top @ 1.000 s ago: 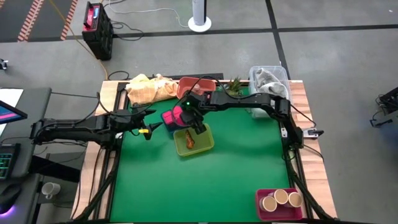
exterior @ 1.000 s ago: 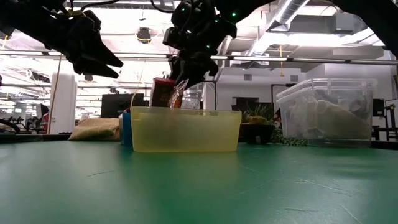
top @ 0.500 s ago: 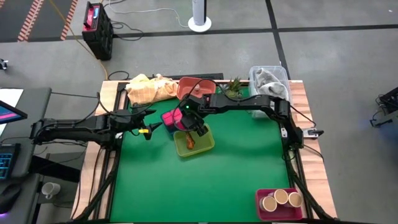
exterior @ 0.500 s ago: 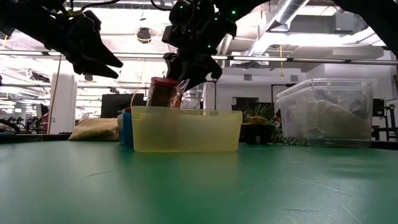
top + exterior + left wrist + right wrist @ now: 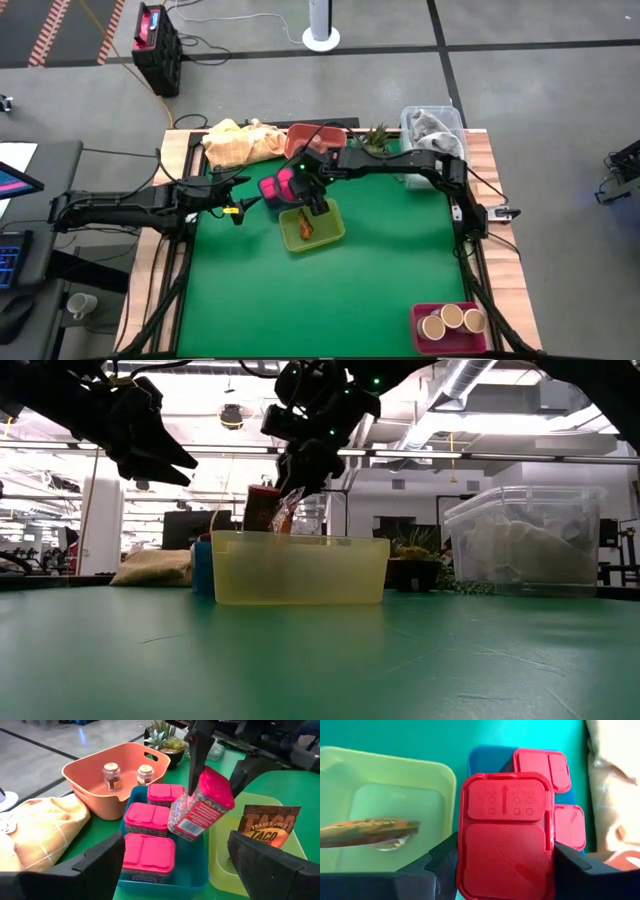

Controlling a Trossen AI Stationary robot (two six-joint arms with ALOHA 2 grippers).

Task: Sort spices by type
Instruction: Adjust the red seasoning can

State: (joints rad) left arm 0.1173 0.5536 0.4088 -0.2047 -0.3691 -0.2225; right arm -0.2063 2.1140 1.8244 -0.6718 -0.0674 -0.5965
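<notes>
A red-lidded spice shaker [image 5: 200,805] is gripped tilted by the right gripper [image 5: 212,767] just above the blue bin [image 5: 200,870], seemingly to be set beside the three matching shakers [image 5: 148,855] there, while the left gripper [image 5: 235,195] is held open nearby, kept clear.

You had four pink-lidded spice containers [image 5: 148,852]: three sat in the blue bin [image 5: 196,870], one [image 5: 201,805] was tilted above it. Two glass spice jars [image 5: 112,775] stood in the orange tub [image 5: 85,785] beside that bin. One taco packet [image 5: 263,830] lay in the yellow bin [image 5: 222,865]. Three tan round jars [image 5: 452,320] filled one magenta tray [image 5: 424,342].
</notes>
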